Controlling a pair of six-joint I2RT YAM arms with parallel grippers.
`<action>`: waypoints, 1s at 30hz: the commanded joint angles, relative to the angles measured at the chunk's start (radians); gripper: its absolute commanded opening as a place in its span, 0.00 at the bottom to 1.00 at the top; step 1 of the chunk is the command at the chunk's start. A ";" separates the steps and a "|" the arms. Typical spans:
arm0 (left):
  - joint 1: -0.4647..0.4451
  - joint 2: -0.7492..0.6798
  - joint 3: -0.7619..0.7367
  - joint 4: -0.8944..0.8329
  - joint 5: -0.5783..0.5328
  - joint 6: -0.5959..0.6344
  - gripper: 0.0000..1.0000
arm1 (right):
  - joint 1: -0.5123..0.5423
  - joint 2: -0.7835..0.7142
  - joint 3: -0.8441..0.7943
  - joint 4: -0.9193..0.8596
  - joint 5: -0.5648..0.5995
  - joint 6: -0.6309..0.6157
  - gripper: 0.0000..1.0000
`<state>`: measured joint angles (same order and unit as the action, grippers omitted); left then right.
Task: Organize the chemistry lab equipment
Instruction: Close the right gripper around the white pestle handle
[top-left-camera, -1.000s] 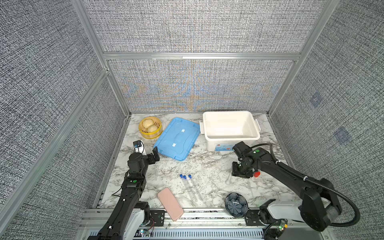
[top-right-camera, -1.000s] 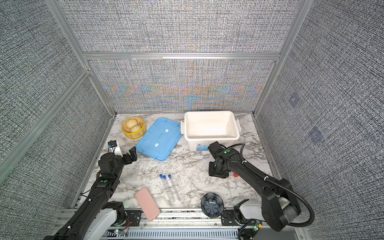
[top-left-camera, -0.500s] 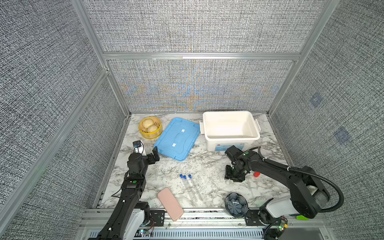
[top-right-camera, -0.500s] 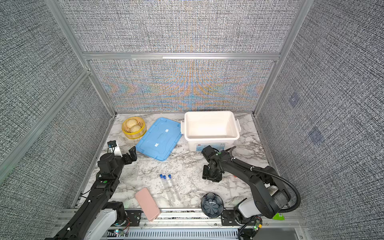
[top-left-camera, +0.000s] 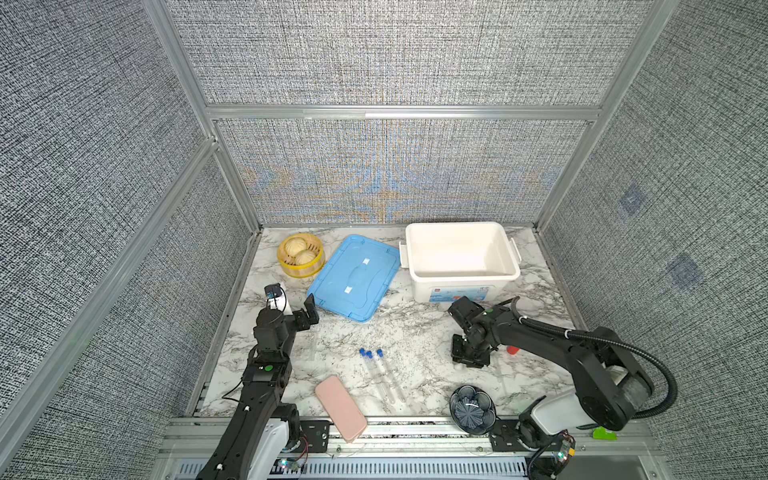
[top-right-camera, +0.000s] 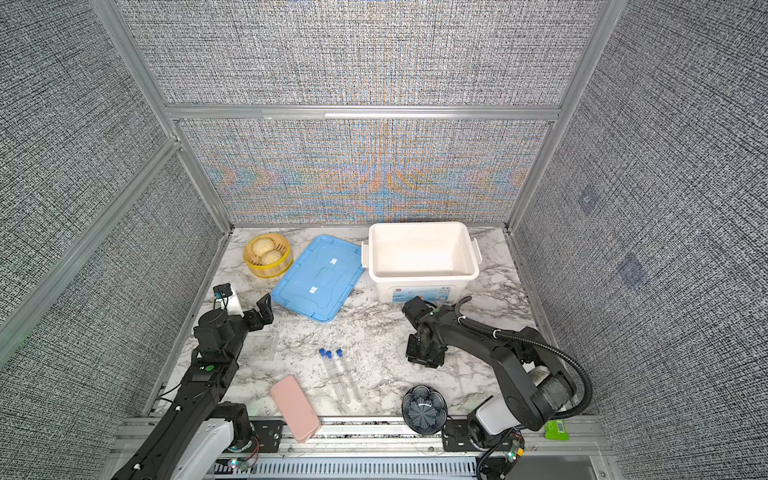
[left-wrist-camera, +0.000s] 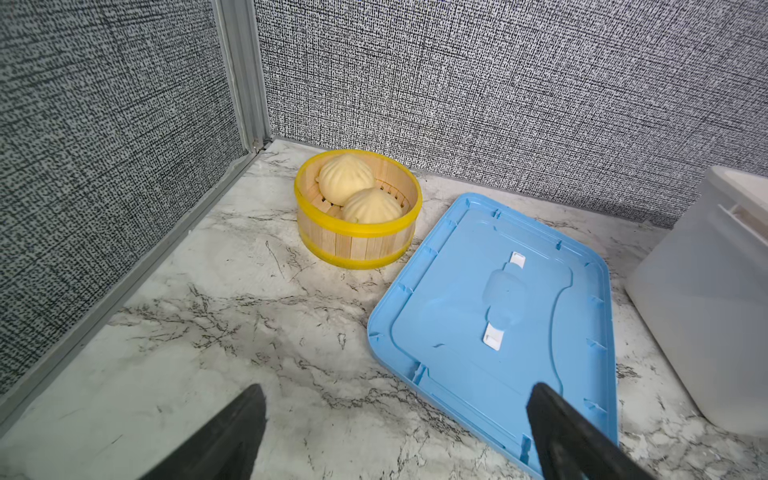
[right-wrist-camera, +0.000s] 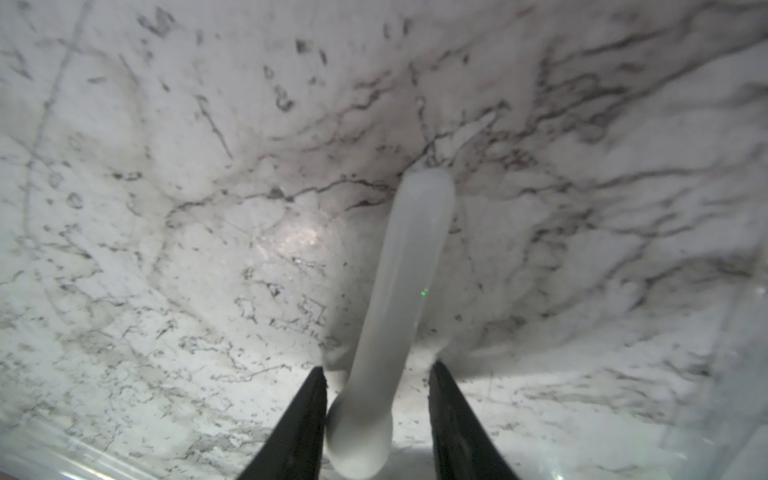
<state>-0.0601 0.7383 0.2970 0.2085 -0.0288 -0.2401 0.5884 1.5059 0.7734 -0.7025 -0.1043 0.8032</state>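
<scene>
Lab gear is mostly unsorted, approx. at the start. 3 tubes (top-left-camera: 380, 374) w/ blue caps lie side by side on the desk (top-left-camera: 415, 324) near the front middle. None is in the clear rack (top-right-camera: 264, 345), which sits empty just beside the left arm. At the back the white bin (top-left-camera: 463, 275) is empty, w/ its blue lid (top-left-camera: 353, 278) off beside it. Low on the desk, the right gripper (right-wrist-camera: 376, 366) has jaws apart astride the white pestle (right-wrist-camera: 403, 291); 1 finger looks to touch it, the other shows a gap, so not clamped yet. Near the lid the left gripper (left-wrist-camera: 397, 388) hangs wide apart, holding nothing. I can't pick out the mortar. Left to do, prob.: grab pestle, then tubes, rack, mortar.
</scene>
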 joint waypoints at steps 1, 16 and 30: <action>0.000 -0.008 -0.003 0.014 -0.014 -0.003 0.99 | 0.011 0.023 -0.012 0.068 0.037 -0.009 0.32; 0.000 -0.029 -0.011 0.007 -0.014 -0.004 0.99 | 0.061 -0.040 0.015 0.022 0.140 -0.053 0.19; 0.000 -0.034 -0.009 -0.002 -0.019 -0.006 0.99 | 0.116 -0.012 0.062 0.017 0.228 -0.106 0.18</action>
<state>-0.0601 0.7036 0.2882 0.2043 -0.0486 -0.2436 0.6941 1.4765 0.8185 -0.6746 0.0841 0.7261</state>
